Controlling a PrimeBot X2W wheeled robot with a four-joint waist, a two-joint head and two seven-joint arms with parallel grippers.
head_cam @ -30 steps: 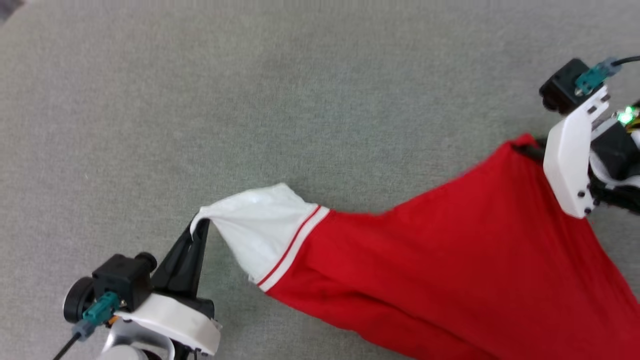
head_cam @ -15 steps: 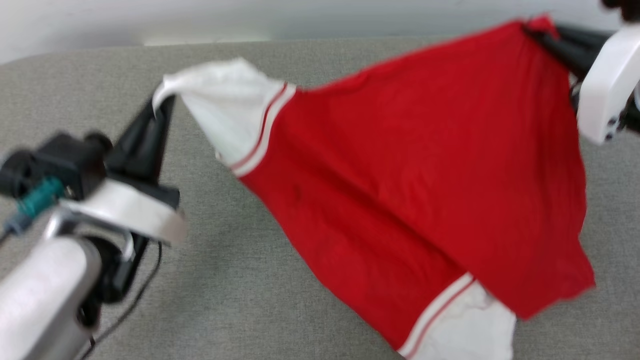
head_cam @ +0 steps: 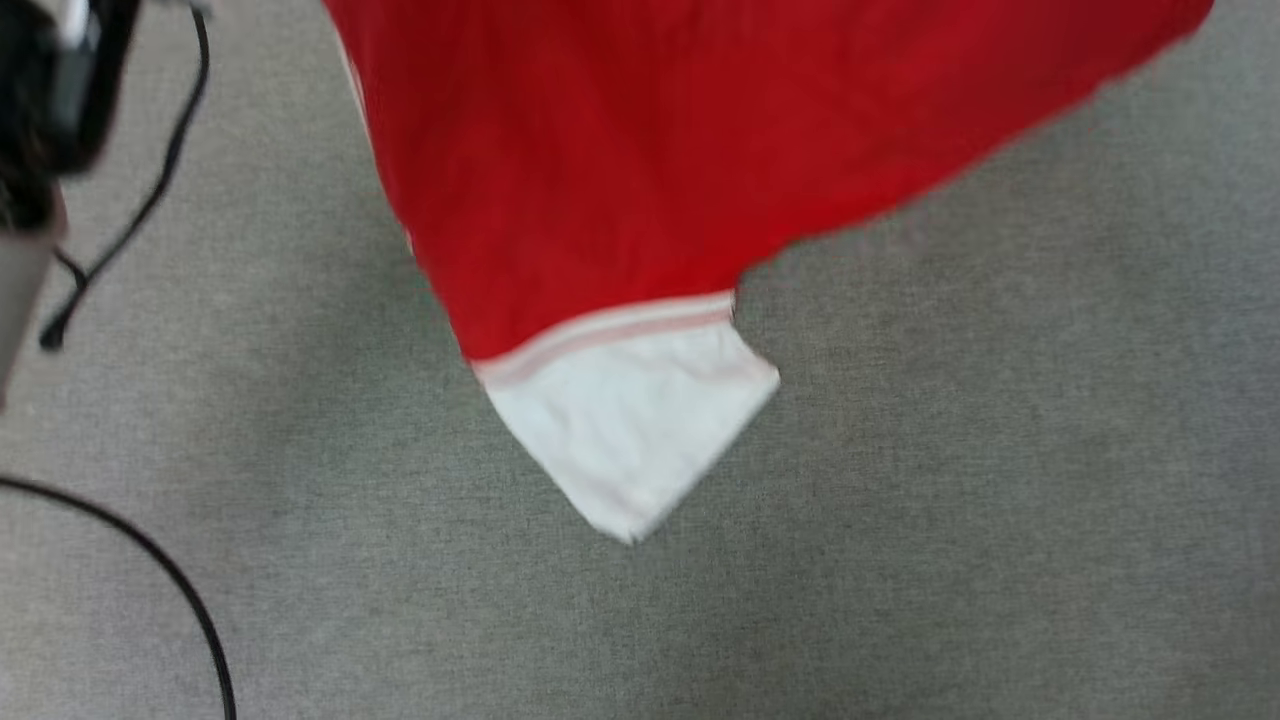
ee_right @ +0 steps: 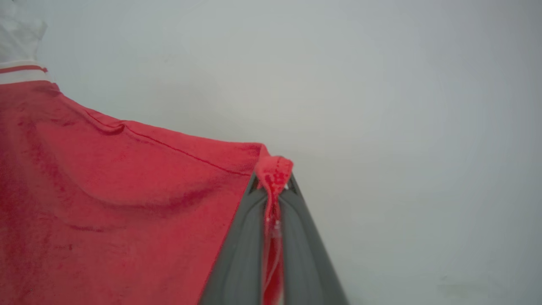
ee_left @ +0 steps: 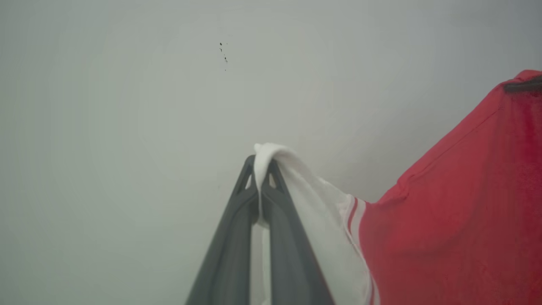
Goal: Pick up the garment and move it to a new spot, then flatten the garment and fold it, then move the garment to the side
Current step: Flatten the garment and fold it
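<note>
I am looking along my left gripper (ee_left: 261, 169). Its two dark fingers (ee_left: 228, 254) are pressing together on a bunched fold of the white sleeve (ee_left: 313, 203), which is poking out above the tips. The sleeve is hanging down to the right of the fingers into the striped trim (ee_left: 355, 216). Beyond it the red garment (ee_left: 457, 220) is rising toward the upper right, where a dark sliver of the right gripper (ee_left: 523, 86) is meeting its top corner. Behind, a pale surface (ee_left: 127, 127) is showing a few dark specks (ee_left: 223, 51).

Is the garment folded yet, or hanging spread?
Hanging spread, unfolded: left hand pinches a white sleeve, right hand a red edge of the garment.
</note>
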